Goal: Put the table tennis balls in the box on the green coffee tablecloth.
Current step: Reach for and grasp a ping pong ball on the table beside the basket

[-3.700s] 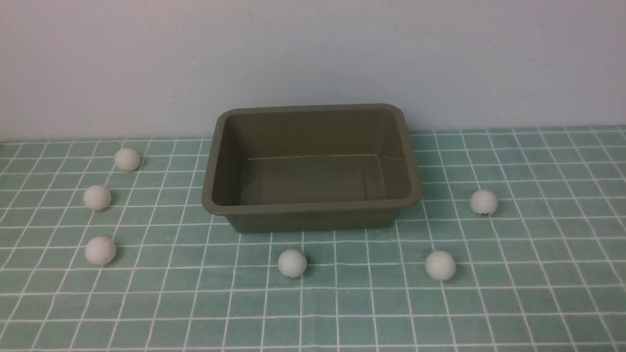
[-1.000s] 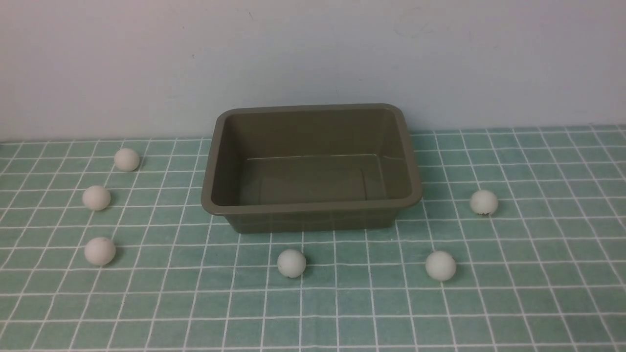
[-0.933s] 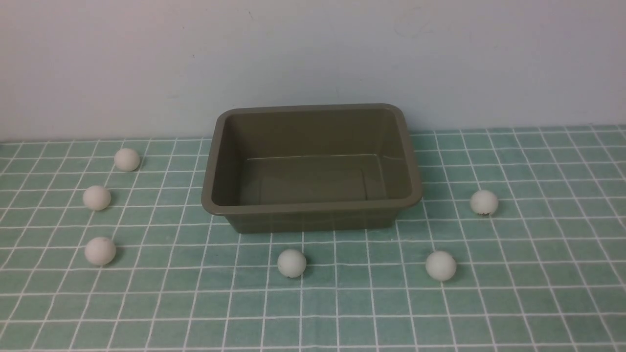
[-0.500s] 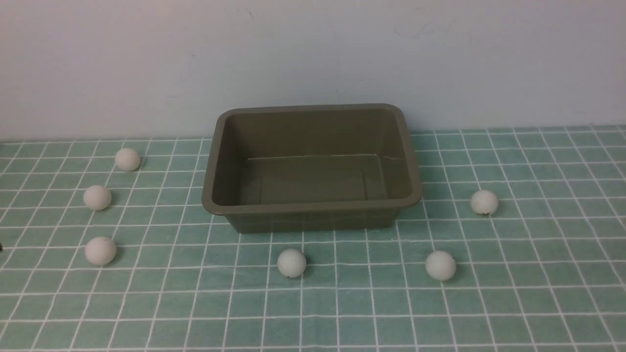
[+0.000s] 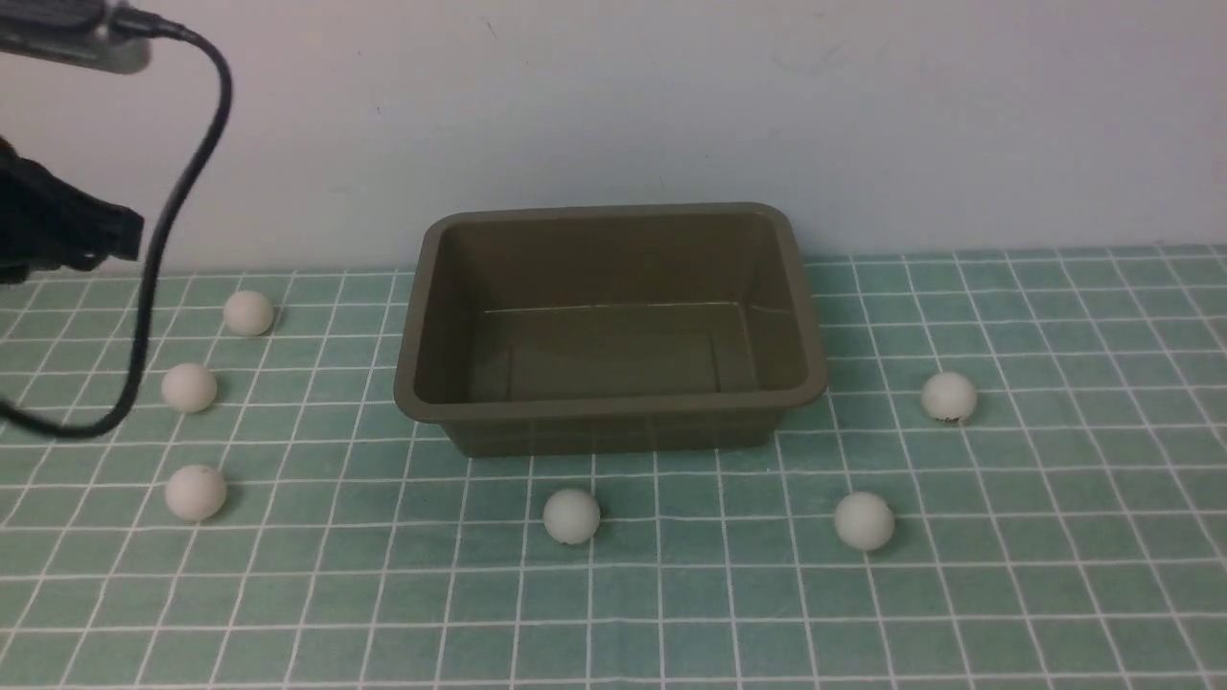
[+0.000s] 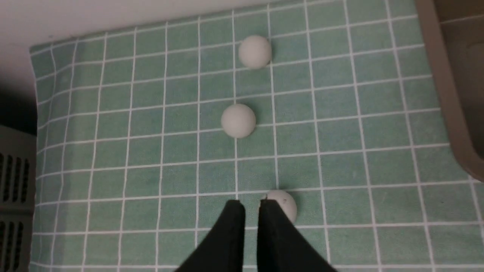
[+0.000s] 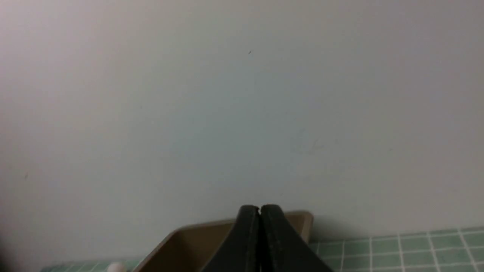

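Left fingers (image 6: 234, 223), barely parted, empty, hang by the near-left small white plastic ball (image 6: 285, 204); right fingers (image 7: 247, 234) closed, farther.

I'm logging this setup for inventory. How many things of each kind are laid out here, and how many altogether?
table tennis balls: 6, all lying on the cloth
box: 1, with nothing in it
green tablecloth: 1
Total: 8
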Action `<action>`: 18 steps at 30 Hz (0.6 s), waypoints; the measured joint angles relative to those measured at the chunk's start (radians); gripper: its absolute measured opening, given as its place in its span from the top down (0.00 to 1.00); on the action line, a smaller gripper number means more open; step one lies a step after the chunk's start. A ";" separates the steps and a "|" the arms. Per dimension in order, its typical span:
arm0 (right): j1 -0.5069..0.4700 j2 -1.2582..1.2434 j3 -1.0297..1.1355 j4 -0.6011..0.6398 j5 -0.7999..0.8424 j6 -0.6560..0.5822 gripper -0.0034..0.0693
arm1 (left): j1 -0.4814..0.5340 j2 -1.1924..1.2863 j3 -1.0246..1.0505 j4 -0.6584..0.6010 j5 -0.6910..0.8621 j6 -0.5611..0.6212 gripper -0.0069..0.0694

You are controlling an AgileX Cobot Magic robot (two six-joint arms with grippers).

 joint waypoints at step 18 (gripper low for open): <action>0.000 0.004 0.000 0.003 0.034 -0.116 0.98 | 0.000 0.478 -0.181 0.107 -0.201 -0.037 0.38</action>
